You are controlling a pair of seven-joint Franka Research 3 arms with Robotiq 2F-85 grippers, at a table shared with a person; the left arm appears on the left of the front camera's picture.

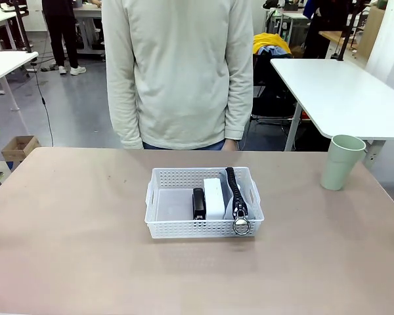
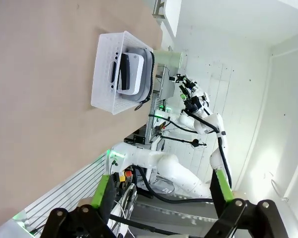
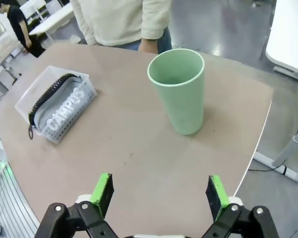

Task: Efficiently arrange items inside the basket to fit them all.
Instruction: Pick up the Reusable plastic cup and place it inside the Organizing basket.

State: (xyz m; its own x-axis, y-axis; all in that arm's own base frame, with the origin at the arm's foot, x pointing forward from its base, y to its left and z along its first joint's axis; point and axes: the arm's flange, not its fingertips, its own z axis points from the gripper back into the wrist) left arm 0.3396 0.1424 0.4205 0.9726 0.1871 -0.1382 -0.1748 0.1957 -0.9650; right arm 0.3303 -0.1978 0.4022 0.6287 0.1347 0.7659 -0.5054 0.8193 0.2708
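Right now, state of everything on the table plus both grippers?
Basket: on table, left end bare.
Pouch: in basket, on edge, zipped.
Block: in basket, between stapler and pouch.
Stapler: in basket, beside block.
Cup: upright, empty, outside basket.
Left gripper: open, empty.
Right gripper: open, empty.

Before me the basket [image 1: 184, 228] holds the stapler [image 1: 198, 203], white block [image 1: 214, 197] and pouch [image 1: 234, 191] side by side; the green cup [image 1: 342, 161] stands well apart at my right.
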